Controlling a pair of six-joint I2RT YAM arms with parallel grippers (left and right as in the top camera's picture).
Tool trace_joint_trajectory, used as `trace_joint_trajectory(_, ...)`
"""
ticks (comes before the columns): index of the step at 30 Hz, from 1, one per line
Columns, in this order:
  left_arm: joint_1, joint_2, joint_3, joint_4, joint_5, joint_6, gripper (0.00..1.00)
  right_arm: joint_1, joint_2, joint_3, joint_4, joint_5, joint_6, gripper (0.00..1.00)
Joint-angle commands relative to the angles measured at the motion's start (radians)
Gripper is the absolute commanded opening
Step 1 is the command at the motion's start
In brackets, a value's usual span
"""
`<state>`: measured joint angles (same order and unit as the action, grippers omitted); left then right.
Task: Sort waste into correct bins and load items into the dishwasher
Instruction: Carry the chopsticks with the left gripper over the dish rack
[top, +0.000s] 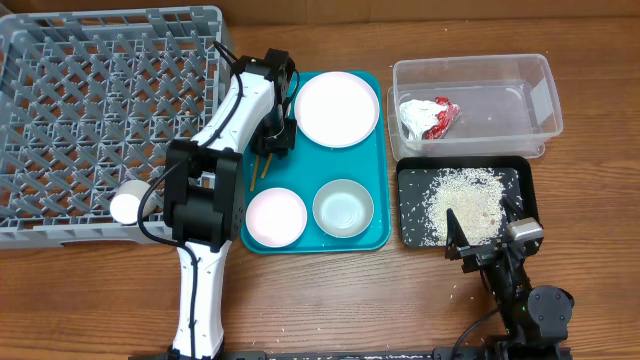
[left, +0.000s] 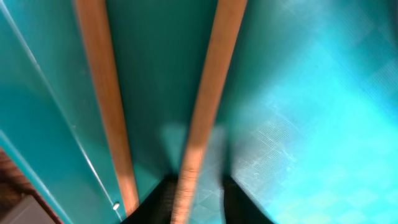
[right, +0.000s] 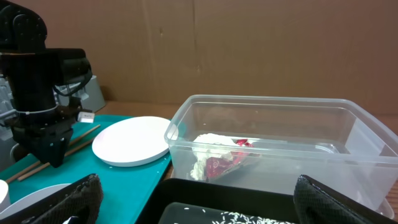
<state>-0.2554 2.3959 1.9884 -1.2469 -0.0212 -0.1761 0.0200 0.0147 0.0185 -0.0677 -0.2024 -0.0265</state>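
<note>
Two wooden chopsticks (top: 262, 165) lie at the left edge of the teal tray (top: 308, 165). My left gripper (top: 276, 140) is down on them, open, with its two dark fingers (left: 198, 202) on either side of one chopstick (left: 205, 106); the other chopstick (left: 106, 106) lies just left of the fingers. A white plate (top: 337, 108), a pink bowl (top: 276, 216) and a grey-green bowl (top: 343, 208) sit on the tray. My right gripper (right: 199, 205) is open and empty above the near edge of the black tray (top: 408, 225) of spilled rice (top: 465, 200).
A grey dish rack (top: 100, 120) fills the left side, with a white cup (top: 128, 203) at its front edge. A clear plastic bin (top: 545, 100) at the back right holds a crumpled red and white wrapper (top: 428, 117), which also shows in the right wrist view (right: 217, 165).
</note>
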Motion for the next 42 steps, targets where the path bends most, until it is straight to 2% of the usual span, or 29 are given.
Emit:
trace_joint_trajectory(1,-0.007,0.046,-0.003,0.002,0.016,0.023,0.07,-0.003,-0.012,-0.011,0.007,0.002,0.004,1.00)
trace_joint_trajectory(2,-0.009,0.046,-0.003,0.001,0.015,0.023,0.04,-0.003,-0.012,-0.011,0.007,0.002,0.004,1.00)
trace_joint_trajectory(10,0.016,0.009,0.043,-0.106,0.020,-0.068,0.04,-0.003,-0.012,-0.011,0.007,0.002,0.004,1.00)
trace_joint_trajectory(18,0.076,-0.233,0.085,-0.179,0.061,-0.084,0.04,-0.003,-0.012,-0.011,0.007,0.002,0.004,1.00)
trace_joint_trajectory(23,0.093,-0.370,0.084,-0.232,-0.124,-0.118,0.04,-0.003,-0.012,-0.011,0.007,0.002,0.004,1.00)
trace_joint_trajectory(28,0.128,-0.380,0.068,-0.276,-0.306,-0.132,0.04,-0.003,-0.012,-0.011,0.007,0.002,0.004,1.00)
trace_joint_trajectory(33,0.200,-0.372,-0.039,-0.212,-0.387,-0.129,0.04,-0.003,-0.012,-0.011,0.007,0.002,0.004,1.00)
trace_joint_trajectory(38,0.251,-0.372,-0.133,-0.106,-0.320,-0.045,0.04,-0.003,-0.012,-0.011,0.007,0.002,0.004,1.00)
trace_joint_trajectory(42,0.248,-0.372,-0.176,-0.045,-0.258,-0.037,0.04,-0.003,-0.012,-0.011,0.007,0.002,0.004,1.00)
